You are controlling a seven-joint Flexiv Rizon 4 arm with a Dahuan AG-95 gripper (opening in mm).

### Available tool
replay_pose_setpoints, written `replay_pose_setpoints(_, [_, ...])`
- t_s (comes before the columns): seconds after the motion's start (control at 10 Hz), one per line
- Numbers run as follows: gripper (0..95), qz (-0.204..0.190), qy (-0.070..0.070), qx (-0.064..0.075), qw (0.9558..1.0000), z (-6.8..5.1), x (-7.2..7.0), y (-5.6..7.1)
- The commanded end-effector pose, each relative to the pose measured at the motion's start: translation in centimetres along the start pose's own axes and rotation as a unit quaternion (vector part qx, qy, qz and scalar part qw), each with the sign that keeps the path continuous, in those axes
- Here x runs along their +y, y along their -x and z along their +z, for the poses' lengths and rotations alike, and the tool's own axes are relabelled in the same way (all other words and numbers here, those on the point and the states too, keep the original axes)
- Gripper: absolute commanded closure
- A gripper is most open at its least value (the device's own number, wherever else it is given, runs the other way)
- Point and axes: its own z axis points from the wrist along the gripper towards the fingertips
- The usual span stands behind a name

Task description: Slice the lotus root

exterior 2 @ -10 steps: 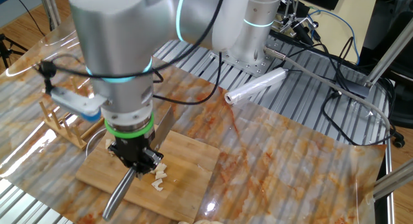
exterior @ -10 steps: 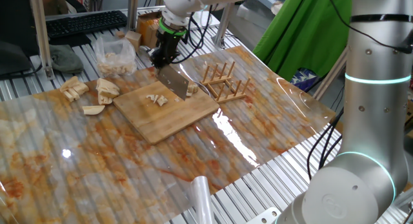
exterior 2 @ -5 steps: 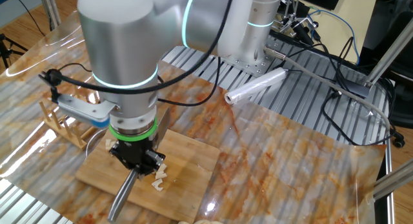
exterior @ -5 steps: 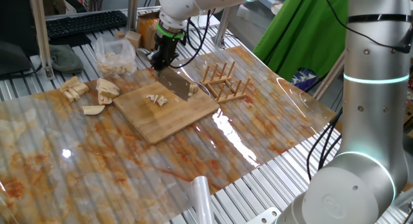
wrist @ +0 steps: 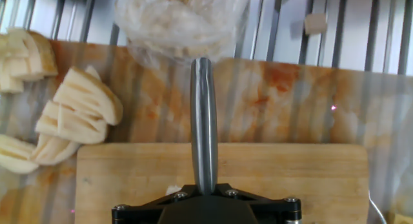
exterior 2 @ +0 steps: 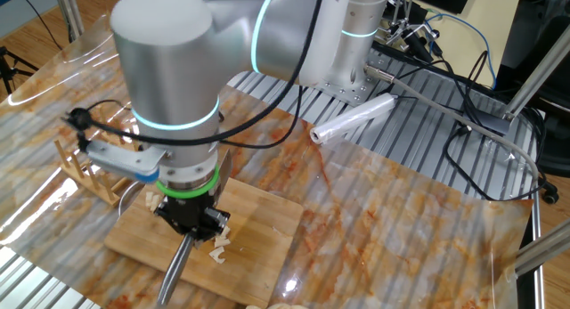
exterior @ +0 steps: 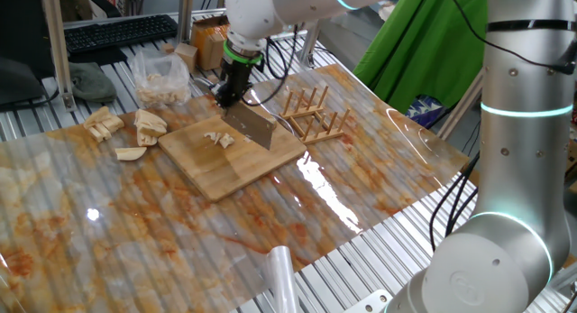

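The black two-finger gripper (exterior: pixel 231 89) points down over the rectangular wooden cutting board (exterior: pixel 236 153), its jaws clenched on the round steel handle (wrist: pixel 204 124) of a broad-bladed steel cleaver (exterior: pixel 250 125). Pale cut lotus root pieces (exterior: pixel 218 139) lie on the board just beside the blade. More pale chunks (exterior: pixel 129 129) sit on the marbled orange worktop (exterior: pixel 180 232) nearby.
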Motion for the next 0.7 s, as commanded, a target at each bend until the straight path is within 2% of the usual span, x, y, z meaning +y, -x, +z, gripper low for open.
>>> replay_pose_setpoints(0.1, [95.0, 0.009, 0.005, 0.000, 0.9999, 0.33, -0.09, -0.26])
replay_pose_setpoints(0.7, [95.0, 0.009, 0.005, -0.001, 0.9999, 0.70, -0.53, -0.57])
